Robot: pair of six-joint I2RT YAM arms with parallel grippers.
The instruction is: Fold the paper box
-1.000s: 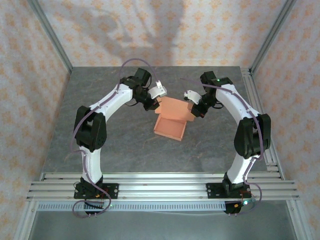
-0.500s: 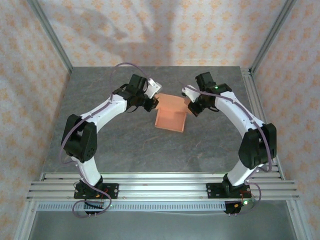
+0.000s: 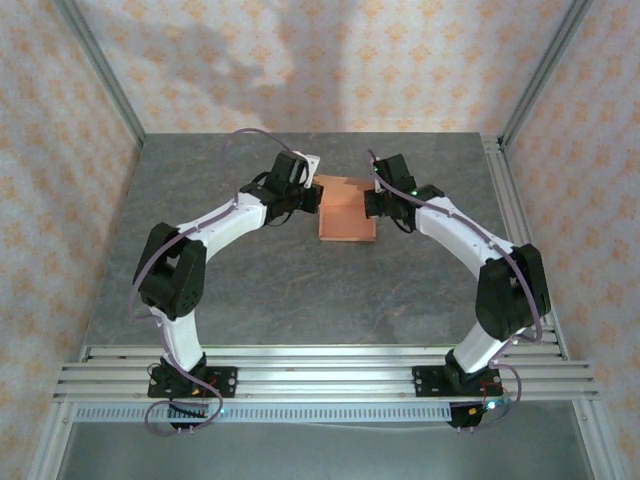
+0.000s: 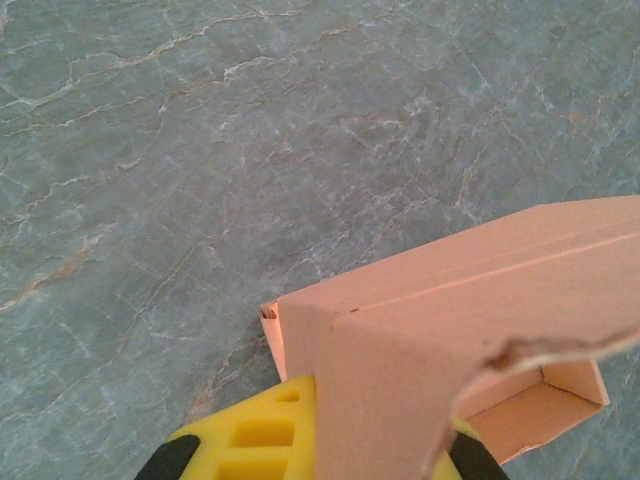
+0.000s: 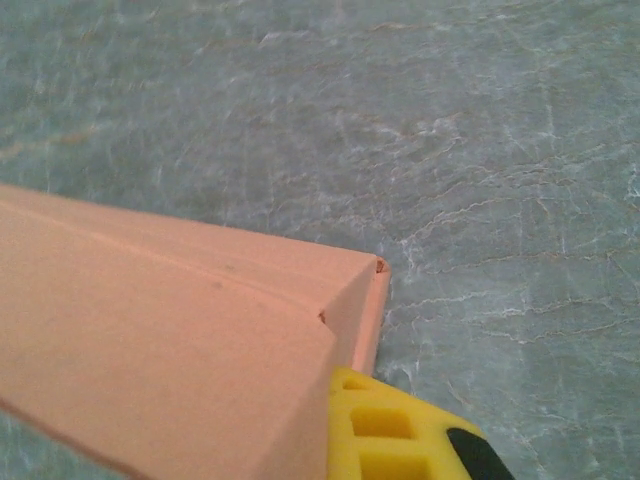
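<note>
Near edge: aluminium rails run side to side, with both arm bases bolted on them. More rail runs along the right side.

Surface: grey-green stone look with pale veins, matte; the veining is sharp in the left wrist view.

Left arm and right arm bow outward, then in, and meet past mid-surface.

The paper box sits there between them, centred and toward the far side. It is salmon-orange, with its open tray facing up and a flap raised at the far end.

Left jaws are clamped on the box's left wall, and card covers the yellow pad. Right jaws are clamped on its right wall, with card lying against the pad.

Far: metal corner posts and walls in cream paper with an orange floral print. Soft arm shadows fall on the back wall.
</note>
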